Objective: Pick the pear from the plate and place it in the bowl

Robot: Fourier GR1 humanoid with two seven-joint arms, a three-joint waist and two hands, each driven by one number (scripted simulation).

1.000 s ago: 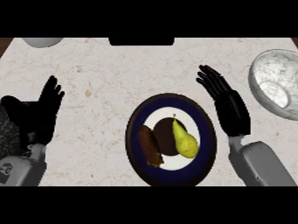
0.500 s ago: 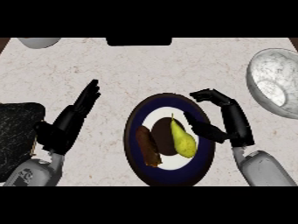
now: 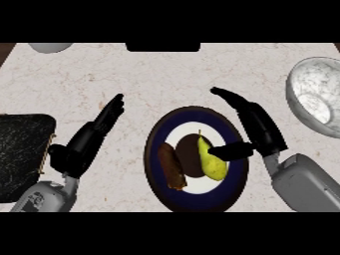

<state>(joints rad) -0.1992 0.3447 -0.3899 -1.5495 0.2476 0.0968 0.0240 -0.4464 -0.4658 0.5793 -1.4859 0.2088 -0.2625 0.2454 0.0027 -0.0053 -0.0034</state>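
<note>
We saw the pear (image 3: pixel 212 160) lying on the white ring and dark centre of the dark-rimmed plate (image 3: pixel 158 139), in the plate's right half. Its long axis ran nearly straight up and down the head view, with the narrow stem end pointing away from the robot and the broad yellow-green base toward the near rim. Just to its left showed the plate's dark round centre, and left of that a long brown item (image 3: pixel 171 166) lay tilted, its upper end leaning to the left.

The right hand (image 3: pixel 255 125) was over the plate's right rim. Its fingers stretched up and to the left, mostly straight, while the thumb (image 3: pixel 230 151) reached leftward and lay across the pear's right flank. We could not tell whether the thumb actually pressed the fruit or only hung above it; the fingers were not closed round it.

The left hand (image 3: pixel 87 139) was left of the plate, apart from it, fingers straight and pointing up and to the right, holding nothing. The marbled bowl (image 3: pixel 327 102) stood at the right edge, well apart from the pear. A black slab (image 3: pixel 10 154) lay at the left edge.
</note>
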